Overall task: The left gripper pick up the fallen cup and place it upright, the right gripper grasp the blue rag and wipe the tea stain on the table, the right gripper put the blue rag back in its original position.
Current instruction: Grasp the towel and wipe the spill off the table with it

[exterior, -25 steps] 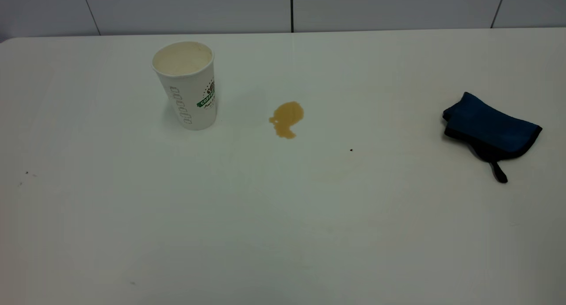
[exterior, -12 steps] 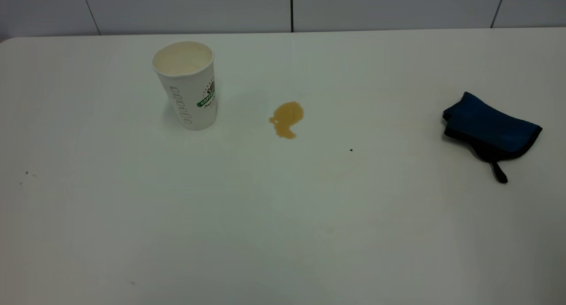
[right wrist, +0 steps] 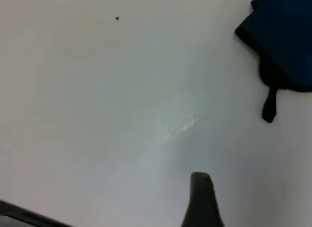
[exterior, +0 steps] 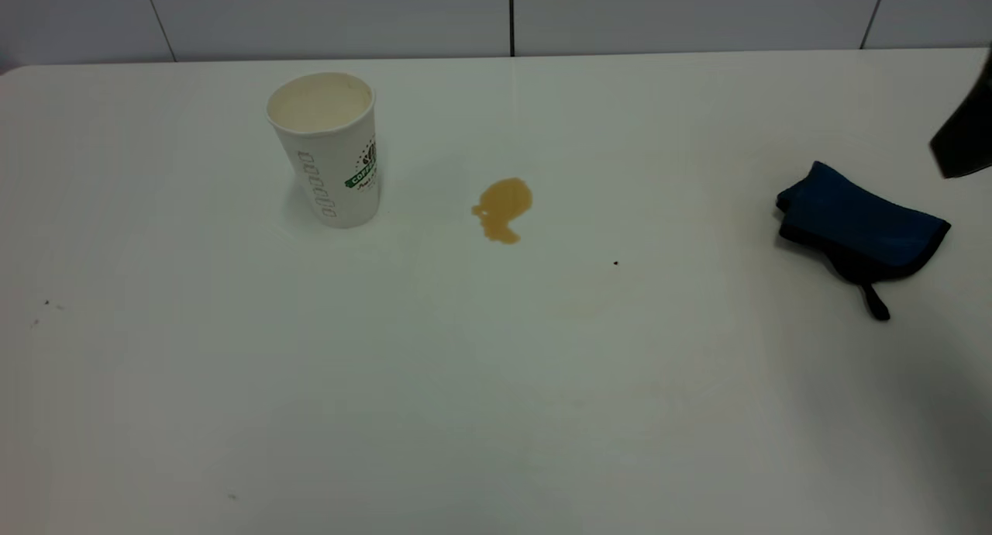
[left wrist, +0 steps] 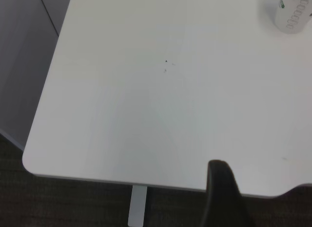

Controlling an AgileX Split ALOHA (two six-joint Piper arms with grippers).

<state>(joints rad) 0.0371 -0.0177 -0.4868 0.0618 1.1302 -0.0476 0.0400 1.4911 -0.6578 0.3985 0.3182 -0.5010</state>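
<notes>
Starting at about 10 o'clock on the surface (exterior: 496, 411), the cup (exterior: 329, 151) stands upright with its mouth up and its long axis vertical, leaning a little at most; nothing is touching it. Judging from that, the first step looks done. The left end effector (left wrist: 224, 197) is out of the exterior view. In its wrist view two dark fingers show, over the surface's edge and well apart from the cup, and it is open.

Near the centre, toward 12 o'clock and to the right of the cup, the tea stain (exterior: 502, 208) is an unwiped amber blotch. Its longer dimension runs roughly from 1 to 7 o'clock.

At about 3 o'clock the blue rag (exterior: 860, 225) lies folded and flat. Its long axis runs from 10 to 4 o'clock, and its black loop tab points toward 5 o'clock. Nothing holds it.

At the far right edge, near 2 o'clock, a dark part of the right end effector (exterior: 965, 136) shows, up and to the right of the rag and not touching it. How far it is open cannot be told, and it carries nothing visible.

Grasping the rag, wiping the stain and returning the rag all appear to be left.
</notes>
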